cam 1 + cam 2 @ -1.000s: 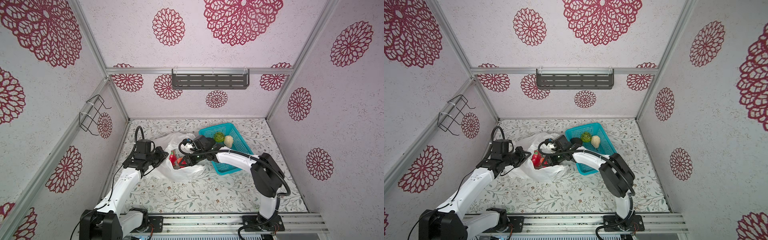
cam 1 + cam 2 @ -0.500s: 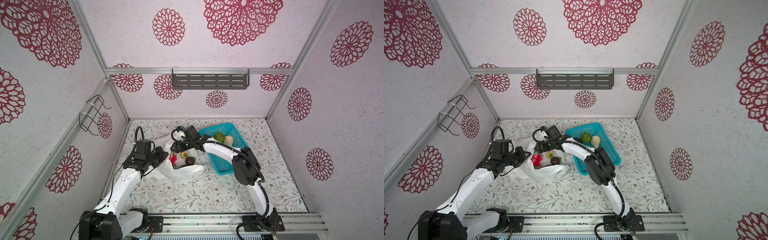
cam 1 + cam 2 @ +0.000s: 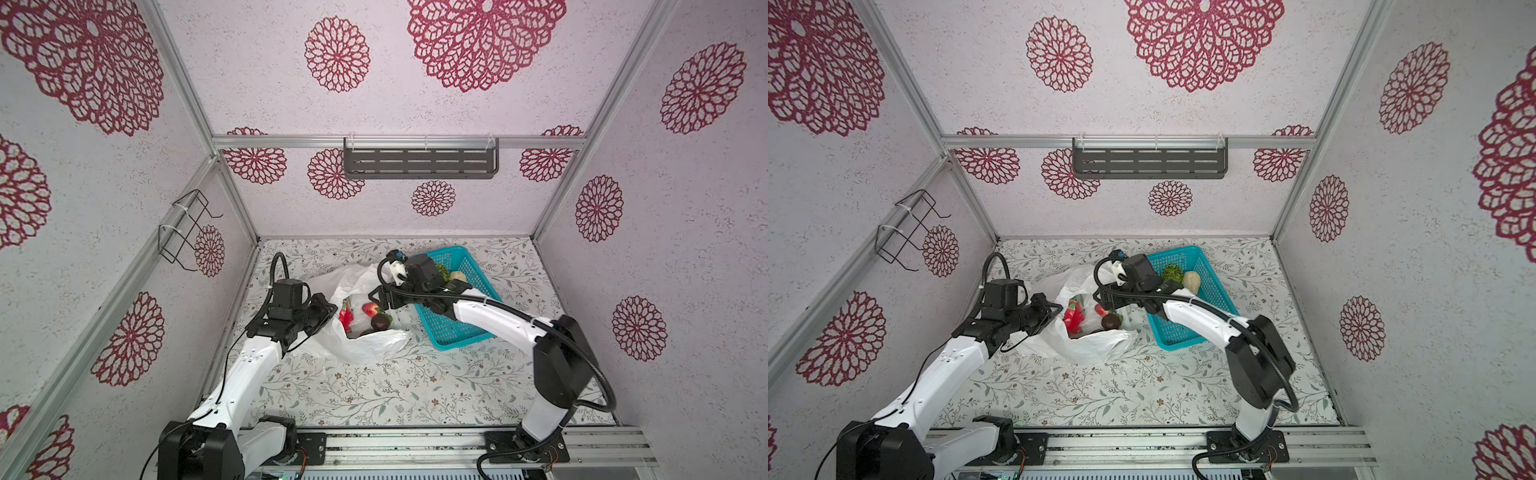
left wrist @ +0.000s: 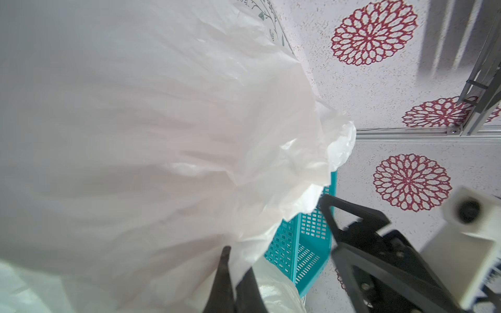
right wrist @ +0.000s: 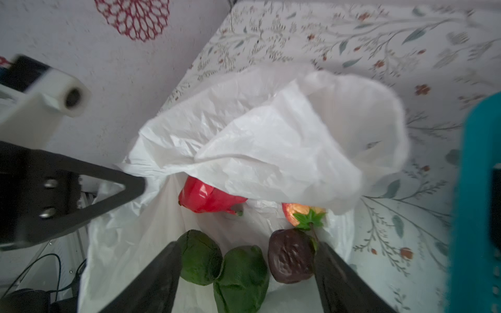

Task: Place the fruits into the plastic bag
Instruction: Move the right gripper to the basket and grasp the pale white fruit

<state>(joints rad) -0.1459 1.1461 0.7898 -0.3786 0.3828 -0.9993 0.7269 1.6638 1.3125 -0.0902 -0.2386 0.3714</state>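
Observation:
The plastic bag [image 3: 365, 347] [image 3: 1088, 349] lies left of centre with its mouth open. My left gripper [image 3: 331, 309] [image 4: 236, 260] is shut on the plastic bag's [image 4: 162, 135] rim and holds it up. Inside lie a red-and-green piece [image 5: 208, 197], a strawberry [image 5: 298, 212], a dark purple ball [image 5: 291, 256] [image 3: 380, 322] and two dark green avocado pieces [image 5: 200, 261]. My right gripper [image 3: 380, 301] [image 5: 248, 248] hangs open just above them, holding nothing. A green bumpy ball [image 3: 1172, 273] and a beige bumpy lump [image 3: 1191, 281] sit in the basket.
A teal perforated basket [image 3: 451, 332] [image 3: 1177, 332] stands right of the bag, under my right forearm. A wire rack [image 3: 187, 228] hangs on the left wall and a grey shelf [image 3: 419, 163] on the back wall. Walls close in three sides.
My right gripper has opened wider and risen out of the bag's mouth, shifting slightly right. The dark purple ball now lies loose in the bag. The left arm has not moved.

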